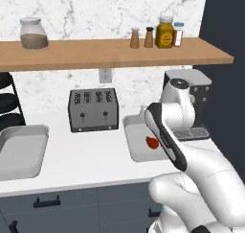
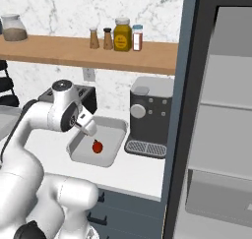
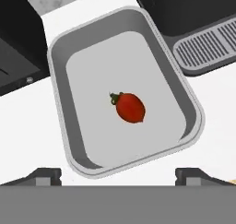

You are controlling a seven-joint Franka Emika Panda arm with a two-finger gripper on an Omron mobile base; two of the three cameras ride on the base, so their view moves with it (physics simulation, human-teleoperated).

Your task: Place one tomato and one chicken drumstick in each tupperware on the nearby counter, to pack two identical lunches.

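One tomato (image 3: 129, 107) lies in tupperware (image 3: 60, 57) below gripper (image 3: 118, 174).

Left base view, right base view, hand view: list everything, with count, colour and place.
small glossy red tomato: one, inside the right tray
shallow light-grey tupperware trays: two, right, left, on counter
white counter: one, above dark drawers
slotted grey toaster: one, between trays
dark coffee machine: one, right of the tomato tray
brown wooden shelf: one, holding jars and shakers
white arm's gripper: one, open, above the tomato tray
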